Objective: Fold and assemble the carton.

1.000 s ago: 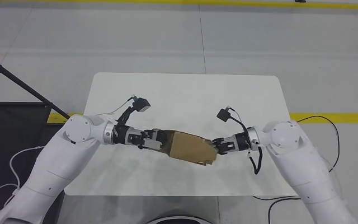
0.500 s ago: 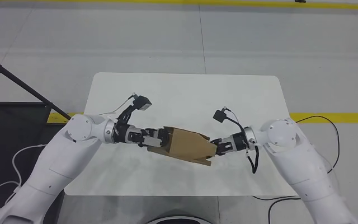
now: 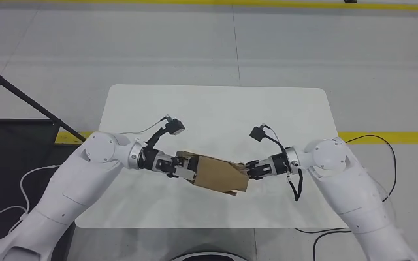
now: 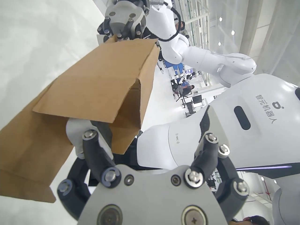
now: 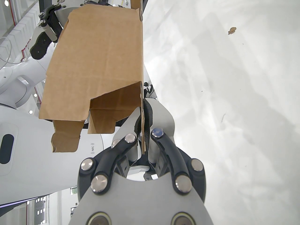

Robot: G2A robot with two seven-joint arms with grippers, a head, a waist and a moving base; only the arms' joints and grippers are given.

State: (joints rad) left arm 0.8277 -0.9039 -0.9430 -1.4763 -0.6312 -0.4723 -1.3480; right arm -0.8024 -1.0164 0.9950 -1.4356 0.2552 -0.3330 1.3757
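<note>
Seemingly light yet easily creased, so better to take the carton by a wall edge, as clenched in right fingers, with left fingers spread open.

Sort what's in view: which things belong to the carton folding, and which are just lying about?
In the job: carton; right gripper, shut on a carton flap; left gripper, open, one finger inside the carton; table.
Lying about: brown scrap on the table; black pole beside the table.
</note>
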